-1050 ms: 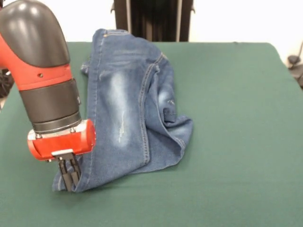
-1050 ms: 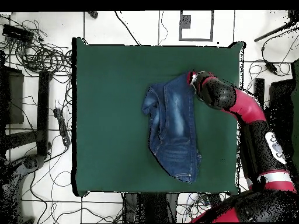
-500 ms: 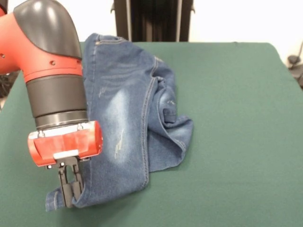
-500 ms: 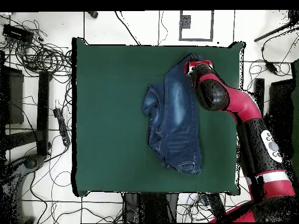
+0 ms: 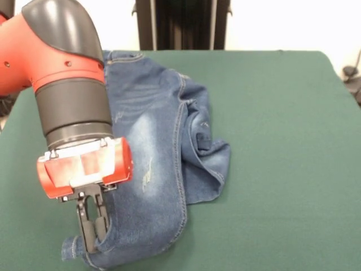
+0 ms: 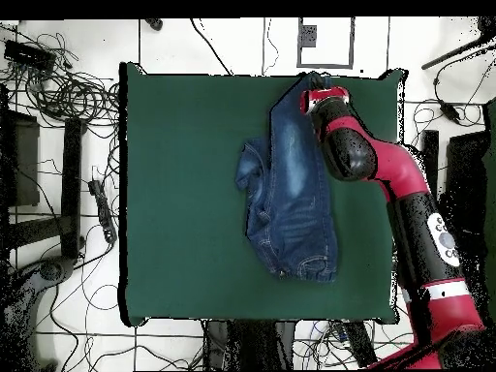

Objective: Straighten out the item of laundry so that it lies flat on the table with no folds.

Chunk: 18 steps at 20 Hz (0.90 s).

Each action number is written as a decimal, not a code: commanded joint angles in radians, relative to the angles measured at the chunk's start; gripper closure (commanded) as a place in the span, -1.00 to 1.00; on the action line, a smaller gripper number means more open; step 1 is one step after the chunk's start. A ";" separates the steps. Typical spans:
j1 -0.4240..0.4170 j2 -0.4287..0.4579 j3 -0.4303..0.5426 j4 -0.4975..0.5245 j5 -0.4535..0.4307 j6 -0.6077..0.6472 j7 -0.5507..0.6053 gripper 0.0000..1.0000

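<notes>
Denim jeans (image 5: 158, 164) leg hem sits clamped in the gripper (image 5: 93, 234) near the table (image 5: 282, 141) edge.

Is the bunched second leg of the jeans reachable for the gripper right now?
Probably not yet: the gripper is shut on the jeans hem; the bunched leg lies uncovered.

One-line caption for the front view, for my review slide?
Red arm's gripper pinches a leg hem of the blue jeans on the green table; other leg bunched beside.
</notes>
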 commanded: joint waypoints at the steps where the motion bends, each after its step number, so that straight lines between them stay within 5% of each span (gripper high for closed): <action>1: -0.079 0.175 0.252 0.109 -0.062 0.074 -0.340 1.00; 5: -0.114 0.209 0.283 0.107 -0.056 0.129 -0.407 1.00; 6: -0.114 0.198 0.278 0.104 -0.071 0.122 -0.392 -1.00; 18: -0.082 0.115 0.231 0.075 -0.080 0.120 -0.303 -1.00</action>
